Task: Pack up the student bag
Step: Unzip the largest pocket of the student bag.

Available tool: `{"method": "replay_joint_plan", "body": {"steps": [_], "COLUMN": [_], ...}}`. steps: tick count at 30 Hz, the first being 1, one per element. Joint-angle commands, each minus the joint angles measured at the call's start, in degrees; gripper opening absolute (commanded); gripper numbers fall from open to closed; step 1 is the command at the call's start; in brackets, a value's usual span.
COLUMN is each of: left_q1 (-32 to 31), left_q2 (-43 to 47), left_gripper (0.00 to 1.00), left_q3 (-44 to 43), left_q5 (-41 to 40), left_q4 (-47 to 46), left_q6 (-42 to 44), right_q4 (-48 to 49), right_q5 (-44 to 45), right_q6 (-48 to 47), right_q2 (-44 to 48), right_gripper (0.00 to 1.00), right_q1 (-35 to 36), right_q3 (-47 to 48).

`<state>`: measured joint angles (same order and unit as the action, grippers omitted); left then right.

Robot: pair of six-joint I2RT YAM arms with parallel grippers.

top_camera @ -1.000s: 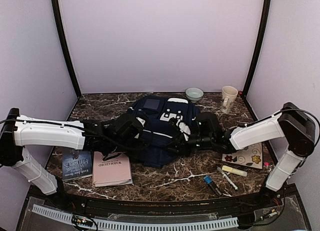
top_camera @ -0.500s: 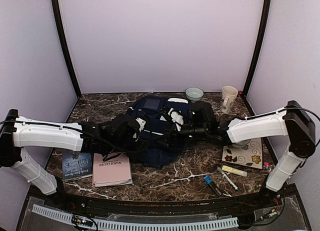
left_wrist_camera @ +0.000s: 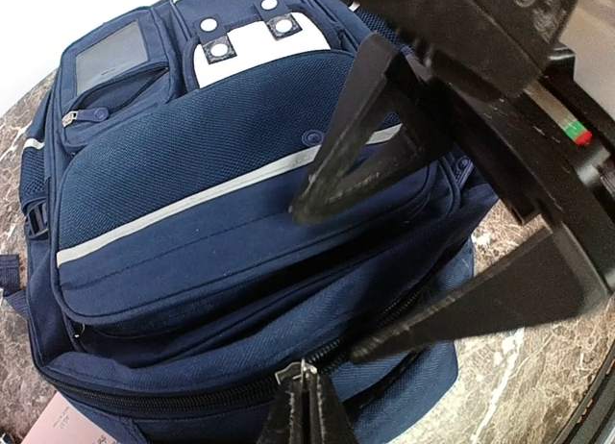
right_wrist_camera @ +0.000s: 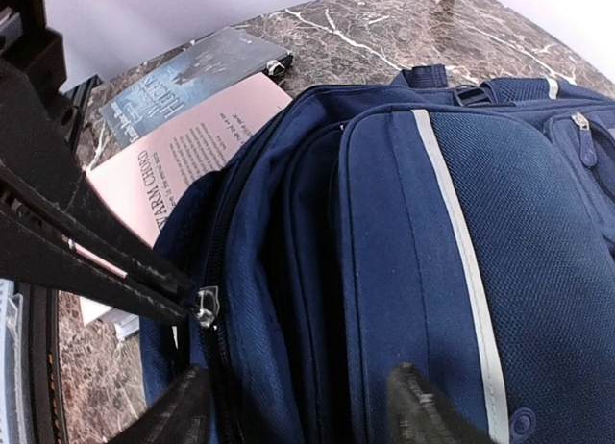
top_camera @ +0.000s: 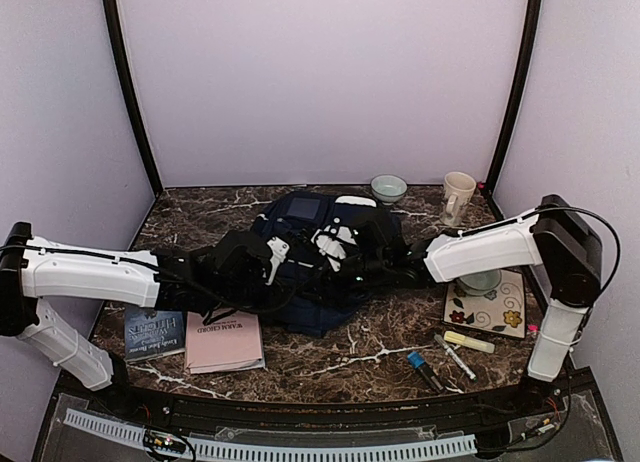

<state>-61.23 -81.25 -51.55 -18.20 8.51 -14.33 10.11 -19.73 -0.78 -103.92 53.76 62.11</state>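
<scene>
The bag lies flat in the middle of the table, between the two arms, with its front pocket facing up and its grey-white patch toward the far wall. The white stripe runs across the pocket.

My left gripper is clenched on the zip pull of the main zipper, at the near-left edge of the bag. I see the small metal tab pinched between the two black fingertips in both wrist views.

My right gripper is released - its fingers stand wide apart over the bag, one above the pocket and one above the zipper side. It holds nothing. I cannot tell if the fingertips touch the fabric. The two grippers are very near to each other, almost crossing.

Beside the bag, on the left near part of the table, a pink book lies partly under the edge of the bag, and a dark book lies just beside it - both are flat.
</scene>
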Motion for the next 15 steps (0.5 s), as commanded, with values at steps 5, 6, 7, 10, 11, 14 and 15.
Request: {"method": "replay_joint_plan", "body": {"steps": [5, 6, 7, 10, 11, 14, 15], "left_q1": [0.2, 0.2, 0.2, 0.2, 0.2, 0.2, 0.2], "left_q2": [3.4, 3.6, 3.7, 4.0, 4.1, 3.7, 3.5], "left_gripper": [0.00, 0.00, 0.00, 0.00, 0.00, 0.00, 0.00], "left_q3": [1.5, 1.5, 1.6, 1.6, 1.6, 1.3, 1.2], "left_q5": [1.3, 1.1, 0.8, -0.8, -1.4, -4.1, -5.1], "left_q4": [-3.6, -3.5, -3.2, -2.6, -2.2, -0.7, 0.0], "left_q6": [1.0, 0.8, 0.7, 0.2, 0.1, -0.9, -1.1], "right_q4": [0.4, 0.6, 0.9, 1.7, 1.8, 2.0, 2.2], "right_q5": [-0.9, -1.0, -1.1, -1.2, -0.4, 3.2, 4.4], "right_q6": [0.3, 0.5, 0.7, 1.2, 1.5, 2.5, 2.9], "right_q2": [-1.8, -1.6, -1.3, 0.2, 0.9, 3.2, 4.1], "right_gripper": [0.27, 0.21, 0.15, 0.06, 0.04, 0.00, 0.00], "right_q1": [1.2, 1.2, 1.3, 1.4, 1.4, 1.3, 1.3], "right_q3": [1.6, 1.2, 0.7, -1.2, -2.1, -4.9, -5.9]}}
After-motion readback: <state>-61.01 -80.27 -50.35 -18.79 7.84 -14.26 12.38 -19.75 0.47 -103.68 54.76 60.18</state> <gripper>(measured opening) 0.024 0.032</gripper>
